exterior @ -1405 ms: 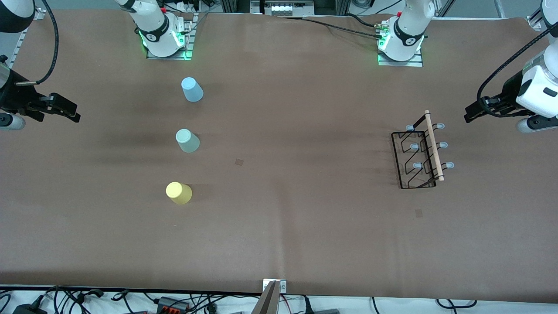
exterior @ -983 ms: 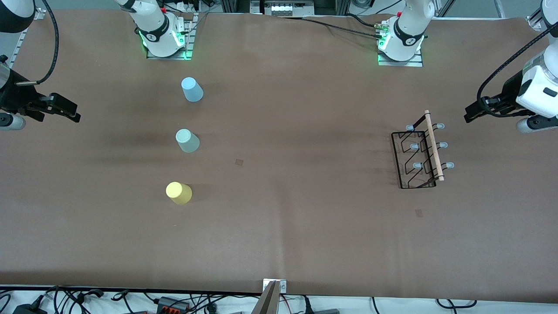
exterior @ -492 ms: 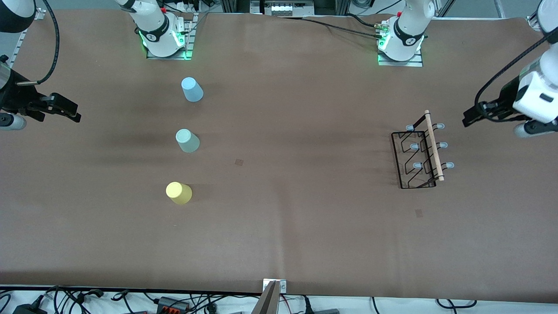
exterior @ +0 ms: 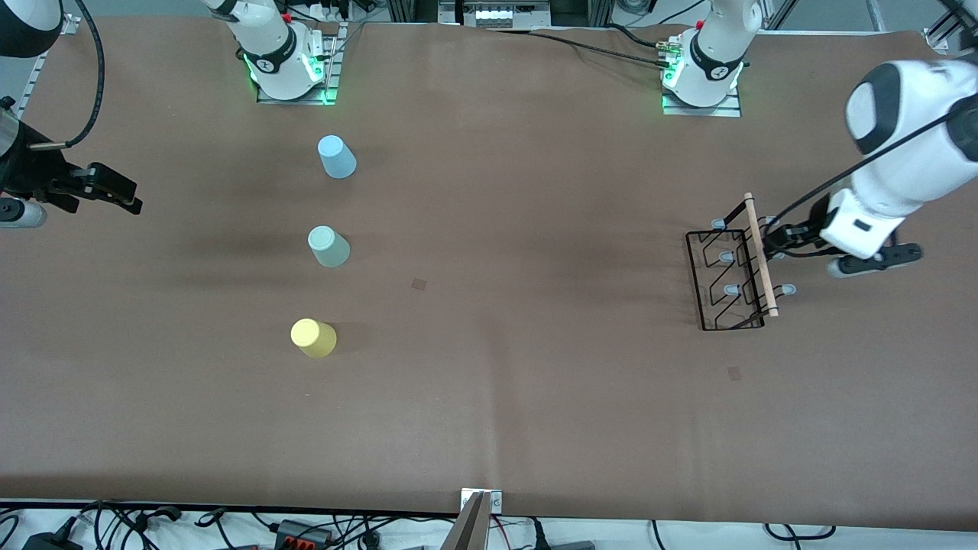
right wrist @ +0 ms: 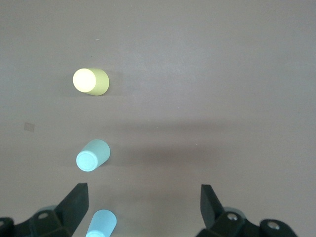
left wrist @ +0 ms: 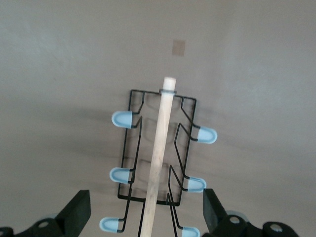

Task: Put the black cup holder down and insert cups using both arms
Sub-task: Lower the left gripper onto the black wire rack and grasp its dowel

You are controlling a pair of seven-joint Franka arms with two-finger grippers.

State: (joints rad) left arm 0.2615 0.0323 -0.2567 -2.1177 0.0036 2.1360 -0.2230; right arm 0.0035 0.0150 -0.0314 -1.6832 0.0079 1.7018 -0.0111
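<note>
On the brown bench [exterior: 535,397], the yellow cup [exterior: 313,338] stands upside down nearest the front camera, toward the right arm's end. Farther from the camera in the same line stands the mint green cup [exterior: 328,247], and farther still the light blue cup [exterior: 336,156], both also mouth-down and well apart from each other.

Toward the left arm's end stands the black cup holder [exterior: 726,279], its wooden rod handle [exterior: 761,256] running along the top. The left pincer [exterior: 773,238] hangs just over the rack's half that lies farther from the camera, beside the rod. The front view hides its fingers against the wire; the left wrist view shows them spread wide, one on each side of the rack [left wrist: 157,160], with the rod [left wrist: 159,153] midway between them and nothing grasped. That view also shows all six blue-tipped pegs.

The right pincer [exterior: 114,192] waits over the bench's edge at the right arm's end, released and empty. Its wrist view shows both fingers [right wrist: 74,203] parted, with the yellow cup [right wrist: 91,81], the mint green cup [right wrist: 93,155] and the light blue cup [right wrist: 101,224] in a row.
</note>
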